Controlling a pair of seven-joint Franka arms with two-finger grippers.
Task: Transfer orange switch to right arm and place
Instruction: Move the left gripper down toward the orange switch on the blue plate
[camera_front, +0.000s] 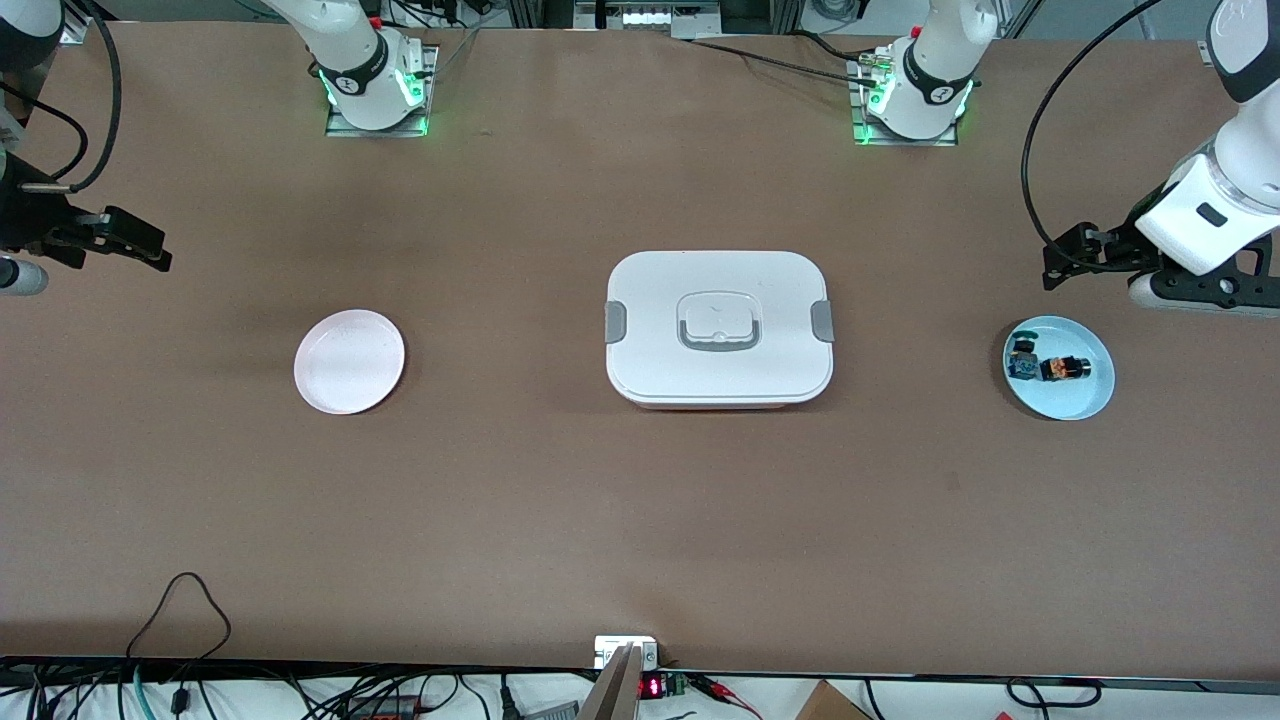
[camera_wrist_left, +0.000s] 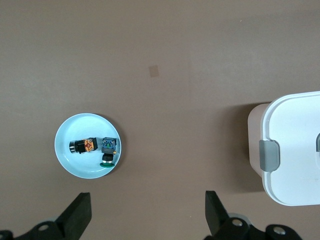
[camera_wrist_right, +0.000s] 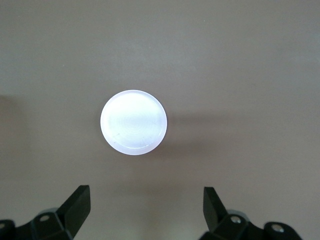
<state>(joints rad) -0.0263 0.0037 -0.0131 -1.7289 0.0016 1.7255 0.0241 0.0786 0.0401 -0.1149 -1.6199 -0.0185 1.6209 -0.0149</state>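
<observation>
I see the pale pink plate (camera_front: 349, 361) lying empty on the tabletop toward the right arm's end, and the light blue plate (camera_front: 1085, 398) toward the left arm's end, both about midway between the near and the far edge. On the blue plate the orange switch (camera_front: 1062, 368) lies on its side, with the blue-green switch (camera_front: 1022, 359) just beside it, nearer the middle of the table. Between the two plates, at the centre of the tabletop, sits the white lidded box (camera_front: 718, 327) with grey side clips and a grey handle.

My left gripper (camera_wrist_left: 148, 217) hangs in the air at the left arm's edge of the table, just off the blue plate's rim on the side toward the bases. Its jaws stand wide and hold nothing. In the left wrist view the orange switch (camera_wrist_left: 83, 146) lies on the plate well apart from both fingertips (camera_wrist_left: 80, 210), not between them.

My right gripper (camera_wrist_right: 147, 212) waits over the right arm's edge of the tabletop, jaws likewise spread wide and empty, with the pink plate ahead of it.
</observation>
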